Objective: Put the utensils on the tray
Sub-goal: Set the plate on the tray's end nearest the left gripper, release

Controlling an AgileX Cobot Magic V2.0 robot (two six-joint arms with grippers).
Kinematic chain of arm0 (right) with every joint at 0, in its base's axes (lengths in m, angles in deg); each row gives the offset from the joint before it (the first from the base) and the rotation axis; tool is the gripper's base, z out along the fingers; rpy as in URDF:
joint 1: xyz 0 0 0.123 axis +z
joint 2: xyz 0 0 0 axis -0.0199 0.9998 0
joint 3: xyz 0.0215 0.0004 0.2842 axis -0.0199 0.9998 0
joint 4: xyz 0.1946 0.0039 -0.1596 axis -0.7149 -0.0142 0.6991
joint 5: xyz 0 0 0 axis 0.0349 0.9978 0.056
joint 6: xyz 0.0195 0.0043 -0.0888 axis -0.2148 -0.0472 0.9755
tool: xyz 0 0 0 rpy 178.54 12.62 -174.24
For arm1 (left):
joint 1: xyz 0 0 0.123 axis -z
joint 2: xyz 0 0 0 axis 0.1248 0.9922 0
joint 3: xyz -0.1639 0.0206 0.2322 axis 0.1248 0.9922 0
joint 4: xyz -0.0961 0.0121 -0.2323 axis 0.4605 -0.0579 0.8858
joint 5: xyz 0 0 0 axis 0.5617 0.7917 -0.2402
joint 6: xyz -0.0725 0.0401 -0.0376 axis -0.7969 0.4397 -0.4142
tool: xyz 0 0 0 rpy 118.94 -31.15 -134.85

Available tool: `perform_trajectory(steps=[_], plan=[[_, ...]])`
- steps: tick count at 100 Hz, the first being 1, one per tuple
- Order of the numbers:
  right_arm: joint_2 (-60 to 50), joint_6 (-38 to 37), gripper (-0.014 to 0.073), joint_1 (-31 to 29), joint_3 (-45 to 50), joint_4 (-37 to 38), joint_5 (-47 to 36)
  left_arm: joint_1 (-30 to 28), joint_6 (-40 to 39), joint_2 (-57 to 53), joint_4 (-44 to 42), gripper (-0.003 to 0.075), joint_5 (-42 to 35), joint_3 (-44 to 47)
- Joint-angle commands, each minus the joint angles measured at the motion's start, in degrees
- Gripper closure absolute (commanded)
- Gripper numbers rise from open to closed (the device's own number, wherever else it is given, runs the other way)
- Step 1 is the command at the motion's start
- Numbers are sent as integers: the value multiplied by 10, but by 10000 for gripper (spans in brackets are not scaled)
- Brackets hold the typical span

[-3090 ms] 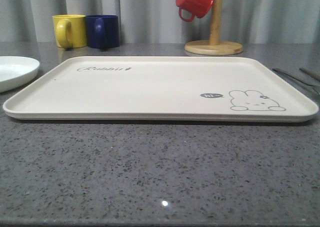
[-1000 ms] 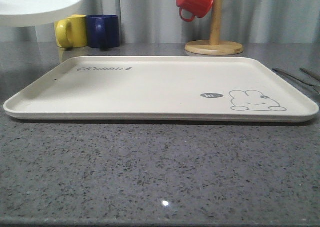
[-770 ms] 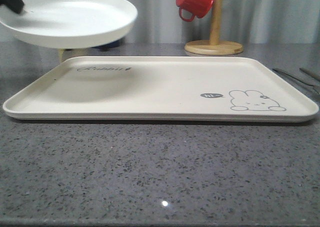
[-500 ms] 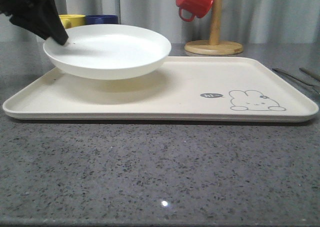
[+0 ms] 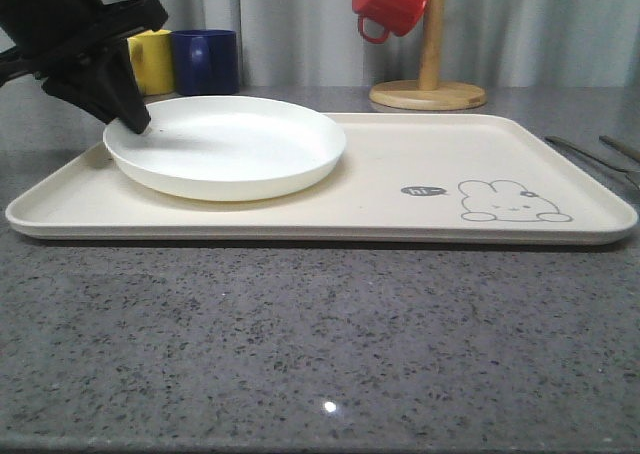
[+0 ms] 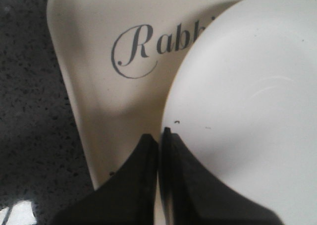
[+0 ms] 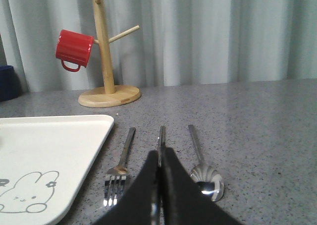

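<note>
front: low, forward over tray [image 5: 560, 219] | wrists: close, along jaws | shared: tray

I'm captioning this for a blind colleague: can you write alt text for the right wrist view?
A closed black gripper points over a grey counter at a fork, a knife and a spoon lying side by side, beside a cream tray with a rabbit drawing. Behind stands a wooden mug tree holding a red mug.

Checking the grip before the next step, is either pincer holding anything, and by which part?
The left pincer pinches the white plate by its rim, over the tray. The shut right pincer holds nothing.
</note>
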Motion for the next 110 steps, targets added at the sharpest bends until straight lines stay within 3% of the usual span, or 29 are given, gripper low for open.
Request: perform_trajectory(steps=[1, 11, 23, 48, 69, 82, 110], plan=[[-4, 4, 662, -1, -10, 0, -49, 5, -3, -24, 21, 650, -13, -20], [-4, 4, 662, -1, -10, 0, -49, 5, -3, -24, 21, 528, -13, -20], [-4, 4, 662, -1, -10, 0, -49, 5, -3, -24, 21, 449, -14, -21], [-4, 4, 662, -1, -10, 0, -49, 5, -3, -51, 27, 447, -54, -21], [-4, 4, 662, -1, -10, 0, -49, 3, -3, -138, 1, 447, -112, 13], [-4, 4, 662, -1, -10, 0, -49, 3, -3, -221, -32, 447, -169, 76], [-4, 4, 662, -1, -10, 0, -49, 3, -3, -431, -48, 447, -372, 298]])
